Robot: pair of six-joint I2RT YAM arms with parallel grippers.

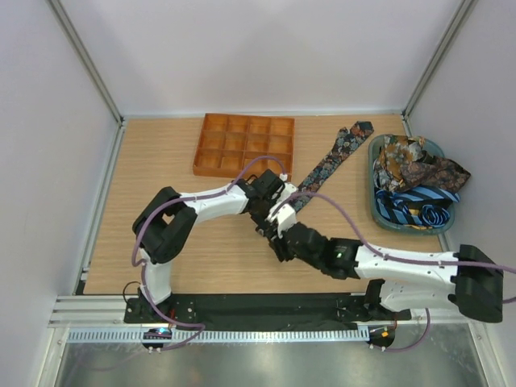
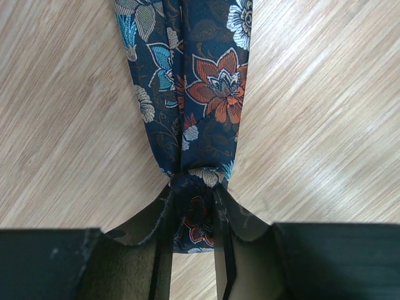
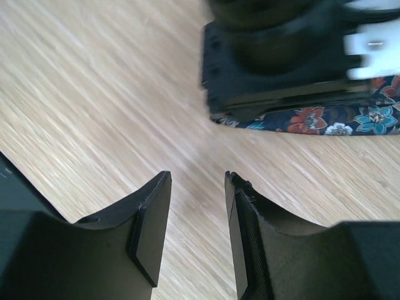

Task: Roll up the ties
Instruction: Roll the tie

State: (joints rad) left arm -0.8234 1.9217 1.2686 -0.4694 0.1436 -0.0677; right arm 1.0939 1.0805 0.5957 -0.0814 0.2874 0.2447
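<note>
Where left end effector (image 2: 192, 203) clamps, tie (image 2: 209, 94) bunches.

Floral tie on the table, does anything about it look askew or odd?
Yes. The floral tie lies diagonally across the table, and its near end is scrunched into a tight bunch where the left gripper is shut on it. The rest of it shows no damage.

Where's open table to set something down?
Bare table left of the orange tray, up to the wall; also the near strip between the arm bases. Crowded: centre, left gripper and right gripper at the floral tie; right side, the basket.
</note>
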